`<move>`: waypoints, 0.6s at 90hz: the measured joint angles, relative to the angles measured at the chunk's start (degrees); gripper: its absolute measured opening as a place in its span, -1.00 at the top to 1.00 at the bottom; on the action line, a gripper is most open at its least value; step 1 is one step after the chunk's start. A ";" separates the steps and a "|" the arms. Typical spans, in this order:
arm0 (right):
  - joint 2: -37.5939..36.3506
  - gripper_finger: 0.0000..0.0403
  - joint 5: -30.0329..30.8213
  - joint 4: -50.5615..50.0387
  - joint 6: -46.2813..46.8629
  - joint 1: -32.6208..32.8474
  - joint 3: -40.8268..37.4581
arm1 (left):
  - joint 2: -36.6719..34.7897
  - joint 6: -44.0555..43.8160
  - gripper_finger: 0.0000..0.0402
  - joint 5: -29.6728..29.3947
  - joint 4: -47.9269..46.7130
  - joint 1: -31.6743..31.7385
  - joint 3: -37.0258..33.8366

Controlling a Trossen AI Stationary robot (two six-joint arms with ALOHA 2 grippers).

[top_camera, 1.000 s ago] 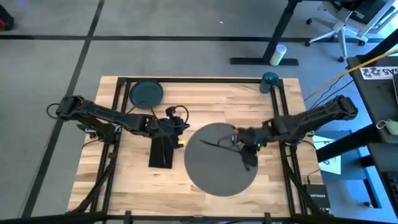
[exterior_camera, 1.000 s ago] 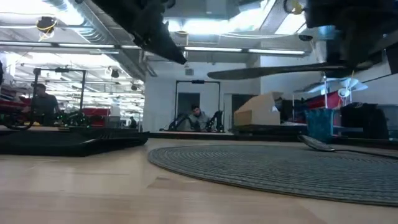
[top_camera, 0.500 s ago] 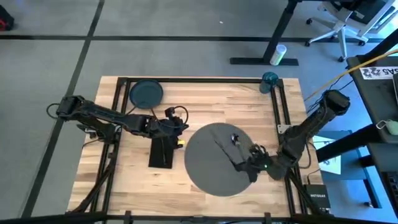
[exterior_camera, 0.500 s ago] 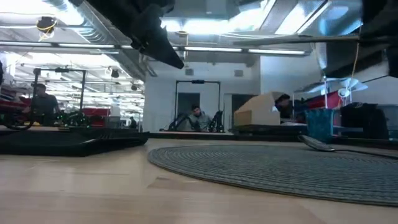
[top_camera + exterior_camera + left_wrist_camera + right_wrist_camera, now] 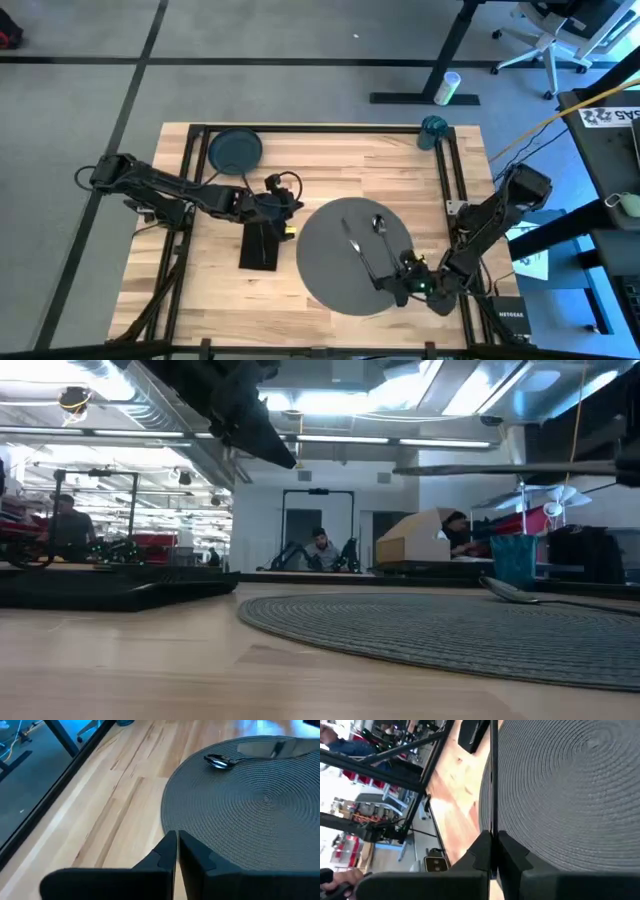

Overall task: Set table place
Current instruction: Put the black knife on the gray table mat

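Right gripper (image 5: 491, 845) is clamped on a thin metal utensil (image 5: 493, 780); fork or knife, we cannot tell. The shaft runs straight out ahead of the fingers, level over the large round grey woven placemat (image 5: 335, 270). We judge it is held by one end and clear of the weave so it can be carried to its spot beside the mat. The metal spoon (image 5: 378, 224) lies on the mat ahead of this claw, just beside the utensil's far tip. The small teal cup (image 5: 433, 130) stands well beyond it at the far corner of the pale plank wood table (image 5: 330, 165).

Left gripper (image 5: 176, 850) has its fingers pressed together on nothing. It waits with the black rectangular napkin (image 5: 260, 245) just under and behind it, mat ahead, and the dark blue-grey round plate (image 5: 235, 150) off towards the far corner.

Versus a second ago: the right claw has pulled back from mid-mat to the mat's near-right rim, utensil carried along. Spoon, napkin, plate, cup and left arm are unchanged.
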 joint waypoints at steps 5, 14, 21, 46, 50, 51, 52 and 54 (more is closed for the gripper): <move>1.28 1.00 2.86 1.21 0.54 0.00 0.07 | 0.00 0.00 1.00 0.02 -0.02 -0.08 0.00; 3.05 1.00 7.21 1.54 0.83 -0.02 0.73 | 0.00 -0.39 1.00 0.05 -0.25 -0.08 0.00; 3.94 1.00 9.14 1.68 0.93 -0.02 1.46 | 0.00 -0.80 1.00 0.05 -0.28 -0.06 0.00; 4.69 1.00 4.93 -0.20 1.16 0.00 2.61 | 0.00 -1.51 1.00 1.05 -0.28 -0.19 0.00; 4.69 1.00 4.03 -0.92 1.14 0.00 2.60 | 0.00 -1.51 1.00 1.05 -0.26 -0.31 0.00; 4.69 1.00 3.76 -1.14 1.14 0.00 2.60 | 0.00 -1.51 1.00 1.05 -0.25 -0.30 0.00; 4.69 1.00 3.52 -1.39 1.14 0.00 2.60 | 0.00 -1.51 1.00 1.05 -0.24 -0.30 0.00; 4.69 1.00 2.95 -1.76 1.13 -0.01 2.53 | 0.00 -1.51 1.00 1.05 -0.24 -0.32 0.00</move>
